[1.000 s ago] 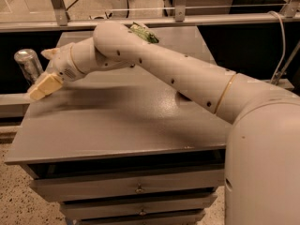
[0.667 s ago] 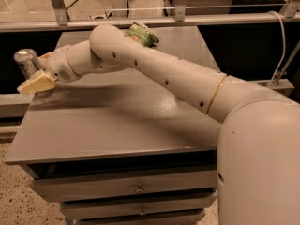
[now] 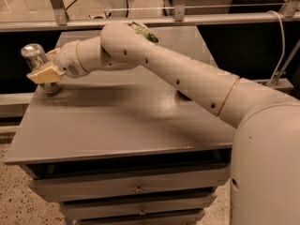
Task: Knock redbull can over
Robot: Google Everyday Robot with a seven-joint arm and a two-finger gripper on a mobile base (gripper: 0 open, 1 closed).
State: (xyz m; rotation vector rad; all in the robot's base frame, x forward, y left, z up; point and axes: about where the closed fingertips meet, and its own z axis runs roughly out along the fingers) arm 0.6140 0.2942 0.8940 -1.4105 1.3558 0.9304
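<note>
The gripper (image 3: 43,74) lay against the middle of the redbull can (image 3: 33,56) at the table's (image 3: 117,125) left edge; it stood a little open. The can (probably light, stiff, slick) stood upright between the gripper's fingers. The arm (image 3: 168,71) stretched leftward, low across the table.

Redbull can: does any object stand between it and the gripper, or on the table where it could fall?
Nothing visible does. The gripper is right against the lower half of the redbull can, which stands upright at the table's left edge. The green thing behind the arm lies away from both.
</note>
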